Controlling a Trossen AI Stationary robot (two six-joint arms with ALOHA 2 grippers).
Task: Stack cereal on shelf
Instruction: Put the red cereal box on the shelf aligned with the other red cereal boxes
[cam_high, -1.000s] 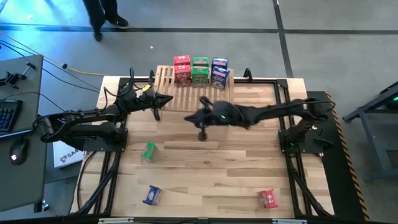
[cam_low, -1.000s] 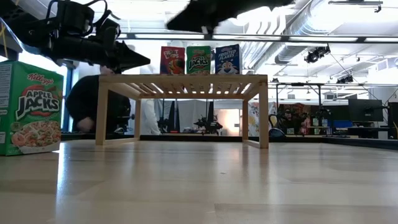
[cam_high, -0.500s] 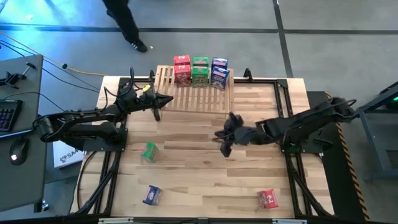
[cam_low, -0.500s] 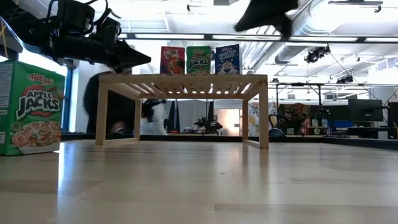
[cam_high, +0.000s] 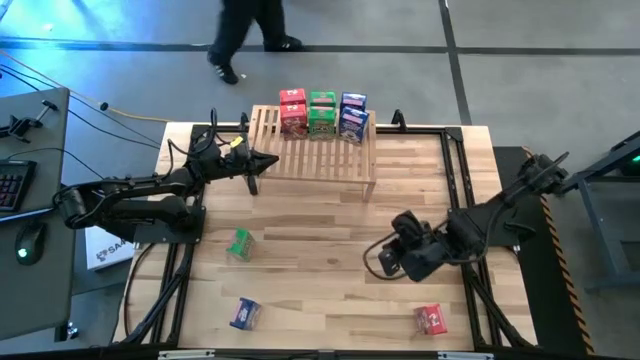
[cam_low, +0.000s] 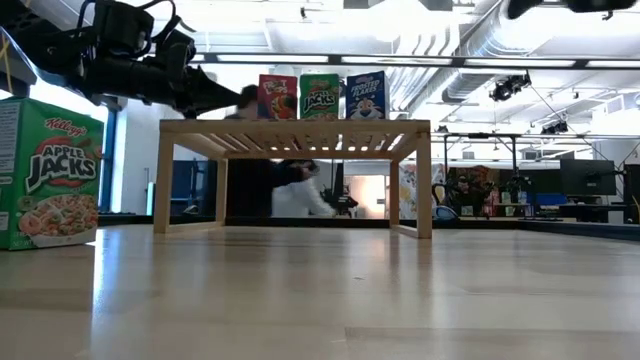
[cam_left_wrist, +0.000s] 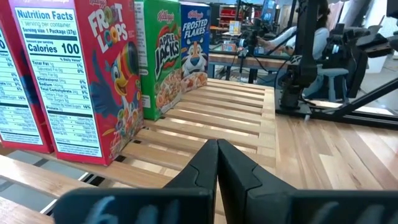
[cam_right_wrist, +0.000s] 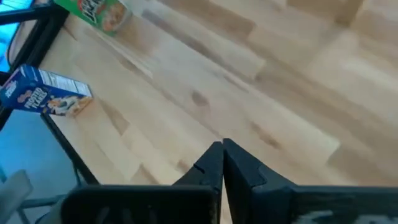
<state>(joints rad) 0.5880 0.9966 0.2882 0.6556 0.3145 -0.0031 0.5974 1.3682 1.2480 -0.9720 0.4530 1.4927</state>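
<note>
The light-wood shelf (cam_high: 318, 152) stands at the table's far edge on its side legs (cam_low: 424, 180). Red (cam_high: 293, 110), green (cam_high: 322, 113) and blue (cam_high: 353, 117) cereal boxes stand upright in a row along its far side. They also show in the left wrist view: red (cam_left_wrist: 93, 81), green (cam_left_wrist: 158, 62) and blue (cam_left_wrist: 194, 46). Loose boxes lie on the table: green (cam_high: 240, 243), blue (cam_high: 245, 314) and red (cam_high: 432, 319). My left gripper (cam_high: 272, 160) is shut and empty, hovering by the shelf's left end. My right gripper (cam_high: 388, 264) is shut and empty over the table's near right.
A person (cam_high: 250, 30) walks on the floor beyond the table's far edge. Black frame rails (cam_high: 470, 300) run along the table's sides. Bare planks (cam_high: 320, 270) lie between the loose boxes. The right wrist view shows the blue (cam_right_wrist: 46, 98) and green (cam_right_wrist: 99, 12) loose boxes.
My right gripper has drawn back from just in front of the shelf toward the table's near right, fingers still shut and empty. The person beyond the far edge has walked to the right. My left gripper and all the boxes have kept still.
</note>
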